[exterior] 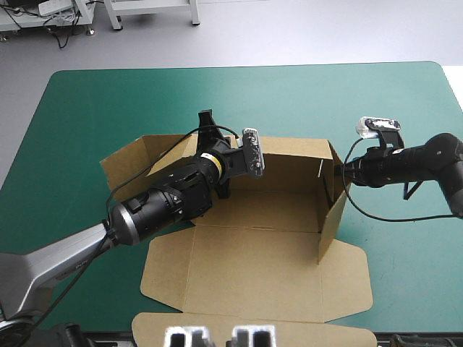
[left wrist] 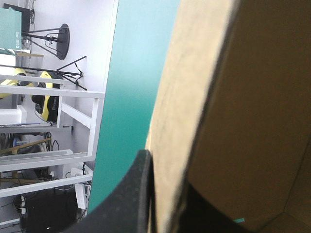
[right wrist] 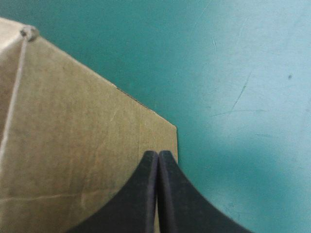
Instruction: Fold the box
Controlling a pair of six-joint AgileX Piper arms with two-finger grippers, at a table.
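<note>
The brown box lies mid-table with its far wall and right wall raised. Its left flap is spread out and its lid lies flat toward the near edge. My left gripper reaches over the far wall's top edge near the left end. In the left wrist view the board runs edge-on between the black fingers, so that gripper is shut on it. My right gripper is at the right wall's far top corner. In the right wrist view it is shut in a pointed arch, lying against the board's face near its edge.
The teal-green cover is bare beyond the box and to its right. The lid's outer flap reaches the table's near edge.
</note>
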